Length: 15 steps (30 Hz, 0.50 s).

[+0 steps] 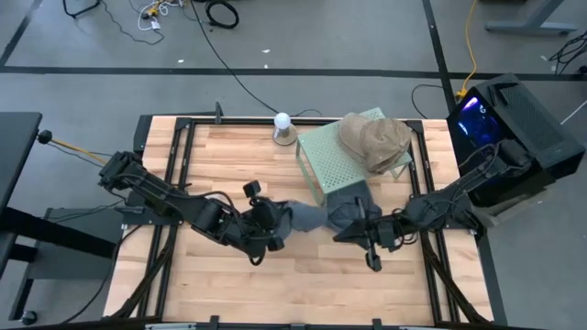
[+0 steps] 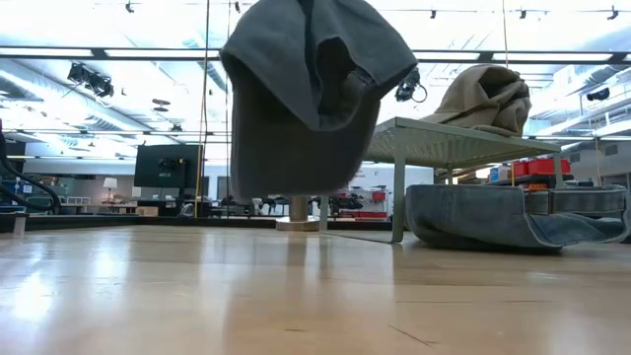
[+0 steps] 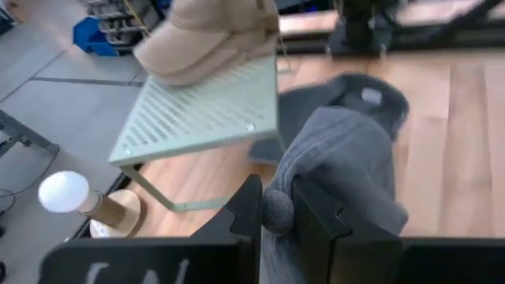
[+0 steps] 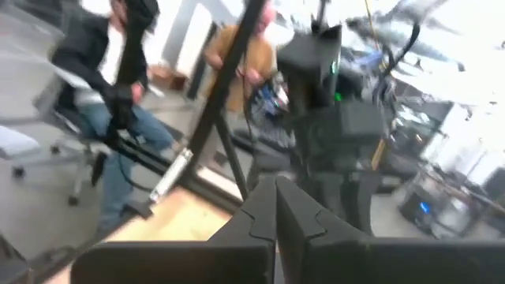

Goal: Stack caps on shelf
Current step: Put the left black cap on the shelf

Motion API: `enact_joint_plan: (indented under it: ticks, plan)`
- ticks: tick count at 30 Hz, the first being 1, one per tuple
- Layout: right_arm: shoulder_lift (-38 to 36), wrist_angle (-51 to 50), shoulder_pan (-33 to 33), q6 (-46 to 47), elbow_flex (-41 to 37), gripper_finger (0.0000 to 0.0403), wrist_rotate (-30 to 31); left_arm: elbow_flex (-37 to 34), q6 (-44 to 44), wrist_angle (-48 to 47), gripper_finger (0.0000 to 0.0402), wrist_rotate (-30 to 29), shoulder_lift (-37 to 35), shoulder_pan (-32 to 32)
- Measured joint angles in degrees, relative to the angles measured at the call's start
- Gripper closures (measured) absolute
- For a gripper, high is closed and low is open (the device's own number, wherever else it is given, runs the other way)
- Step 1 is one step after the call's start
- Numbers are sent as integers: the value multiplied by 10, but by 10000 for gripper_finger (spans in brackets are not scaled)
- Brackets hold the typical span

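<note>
In the overhead view the shelf (image 1: 341, 158) stood at upper centre-right of the surface (image 1: 229, 275), with tan caps (image 1: 374, 139) piled on its far corner; how many lay in that pile could not be told. A dark cap (image 1: 347, 203) lay on the surface just below the shelf's near edge, and the table-level view showed a denim-blue cap (image 2: 513, 215) lying on the surface under the shelf at right; whether these were the same cap was unclear. The left end effector (image 1: 273, 223), at centre of the overhead frame, was clenched on a grey cap (image 1: 303, 217), pinching a fold of its fabric, as its wrist view showed plainly; the table-level view had that cap (image 2: 306, 94) hanging clear of the surface at upper centre, not yet over the shelf. The right end effector (image 1: 374, 240), lower right of centre, was closed tight with nothing between its fingers, beside the dark cap but not gripping it. By the look of it the task was partly done: the tan caps were stacked, the grey cap was lifted and had yet to be carried over and set on the pile, and at least one cap on the surface was left to pick up.
</note>
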Motion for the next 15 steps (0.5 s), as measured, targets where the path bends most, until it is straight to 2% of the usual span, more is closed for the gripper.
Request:
enact_joint_plan:
  ticks: [7, 12, 15]
  plan:
    - [77, -83, 0, 3, 79, 399, 14, 0, 41, 50, 352, -32, -17, 8]
    - [125, -142, 0, 15, 133, 399, 78, 0, 72, 108, 352, -31, -19, 13]
    - [150, -157, 0, 19, 152, 399, 140, 0, 88, 145, 347, -14, -20, 13]
